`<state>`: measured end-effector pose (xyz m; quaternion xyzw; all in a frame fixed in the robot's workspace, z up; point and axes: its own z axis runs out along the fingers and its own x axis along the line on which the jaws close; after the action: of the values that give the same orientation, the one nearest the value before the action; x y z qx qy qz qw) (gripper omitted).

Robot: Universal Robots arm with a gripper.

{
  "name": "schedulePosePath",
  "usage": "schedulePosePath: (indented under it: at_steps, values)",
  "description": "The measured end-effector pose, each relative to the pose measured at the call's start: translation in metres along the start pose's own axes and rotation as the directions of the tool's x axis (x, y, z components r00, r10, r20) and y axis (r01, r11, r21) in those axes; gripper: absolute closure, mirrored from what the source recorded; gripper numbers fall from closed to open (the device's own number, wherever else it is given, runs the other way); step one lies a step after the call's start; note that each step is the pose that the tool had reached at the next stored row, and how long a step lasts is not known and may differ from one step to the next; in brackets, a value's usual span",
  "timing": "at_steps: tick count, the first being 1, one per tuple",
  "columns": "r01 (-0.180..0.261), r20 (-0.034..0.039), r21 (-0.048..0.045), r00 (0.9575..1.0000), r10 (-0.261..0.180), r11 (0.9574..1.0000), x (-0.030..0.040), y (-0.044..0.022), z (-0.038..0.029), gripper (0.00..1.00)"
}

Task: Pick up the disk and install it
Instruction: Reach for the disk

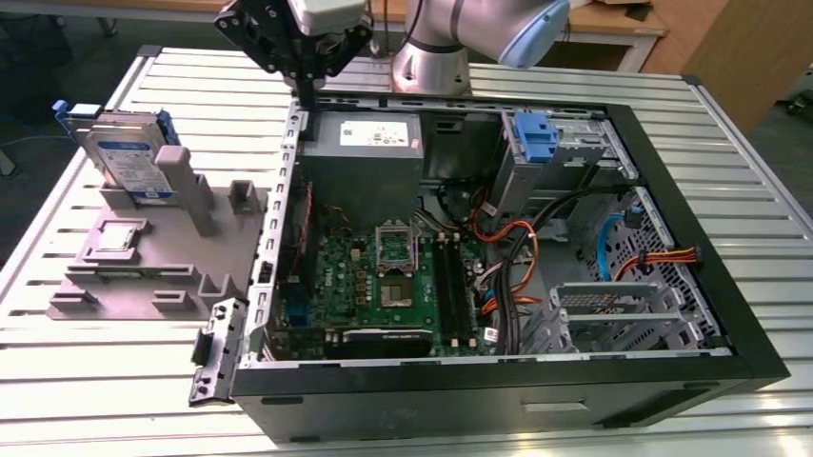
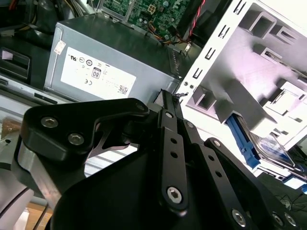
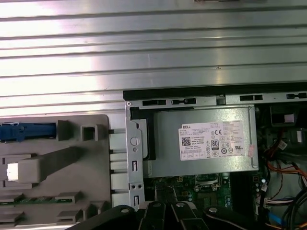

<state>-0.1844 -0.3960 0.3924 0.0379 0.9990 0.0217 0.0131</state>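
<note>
1. Hanging above one corner of the open computer case (image 1: 508, 386), the gripper (image 1: 307, 92) points down with its two fingers pressed together and nothing between them.
2. In the second wrist view the black fingers (image 2: 169, 125) narrow to a single tip close to the case's metal rim; whether they touch it cannot be told.
3. The grey power supply (image 1: 368, 140), with its white sticker, sits inside the case just below and beside the gripper tip.
4. The disk (image 1: 128, 157) stands upright in a grey holder (image 1: 128, 281) outside the case, well apart from the gripper on the exterior view's left, with nothing touching it.
5. The holder rests on the slatted metal table (image 1: 102, 405), just beside the case wall nearest the gripper.
6. The green circuit board (image 1: 381, 276) lies beyond the power supply, farther from the gripper.
7. A blue bracket (image 1: 534, 133) sits on the side of the power supply away from the gripper.
</note>
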Motion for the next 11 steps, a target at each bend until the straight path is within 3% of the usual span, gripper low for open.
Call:
schedulePosePath:
  at_steps: [11]
  values:
    - [0.0,0.0,0.0,1.0,0.0,1.0,0.0097,-0.0007,-0.0001,0.9]
